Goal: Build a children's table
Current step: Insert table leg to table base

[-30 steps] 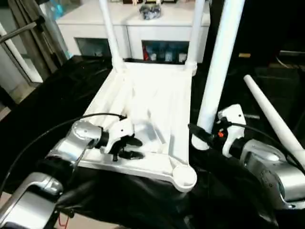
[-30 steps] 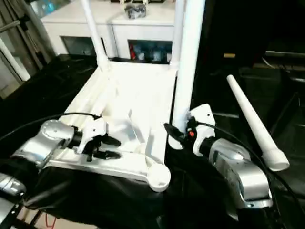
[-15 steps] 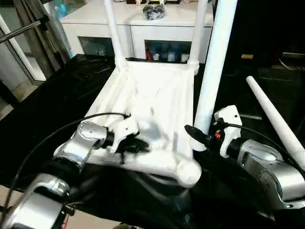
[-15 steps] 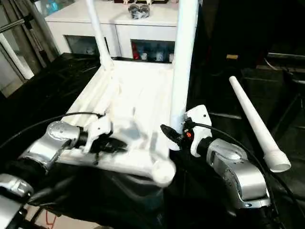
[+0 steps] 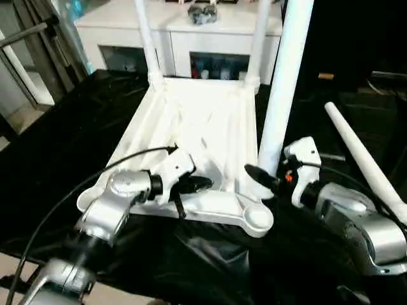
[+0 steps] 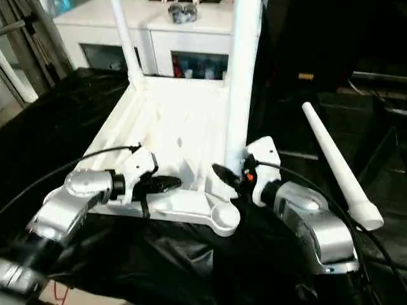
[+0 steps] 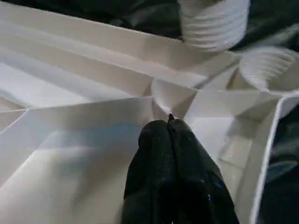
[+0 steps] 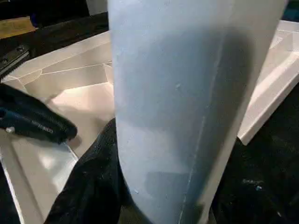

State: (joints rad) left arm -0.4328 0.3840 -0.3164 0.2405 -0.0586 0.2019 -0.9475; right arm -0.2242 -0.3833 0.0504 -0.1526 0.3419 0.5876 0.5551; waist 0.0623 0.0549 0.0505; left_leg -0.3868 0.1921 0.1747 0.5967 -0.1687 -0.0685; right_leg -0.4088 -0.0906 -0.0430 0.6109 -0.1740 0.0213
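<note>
lying upside down on the black-draped worktop (image 5: 57,159), the tabletop (image 5: 203,121) shows its ribbed underside in the left eye view. two legs (image 5: 145,41) stand in the far corner sockets. the right gripper (image 5: 262,180) holds a third leg (image 5: 283,82) upright at the near right side, just beside the empty near corner socket (image 5: 257,219). a fourth leg (image 5: 362,162) lies loose on the worktop to the right. the left gripper (image 5: 194,184) sits over the near edge of the tabletop, fingers pressed together, holding nothing. a white cabinet (image 5: 191,32) stands behind.

in the right eye view, the same layout appears; the third leg's lower end meets the tabletop's right edge.

in the left wrist view, the shut fingers (image 7: 161,158) point at a rib junction inside the tabletop; the threaded end of a leg (image 7: 212,23) is near the socket.

in the right wrist view, the right fingers (image 8: 93,182) pinch the third leg; the left gripper's black tips are beside it over the tabletop.
</note>
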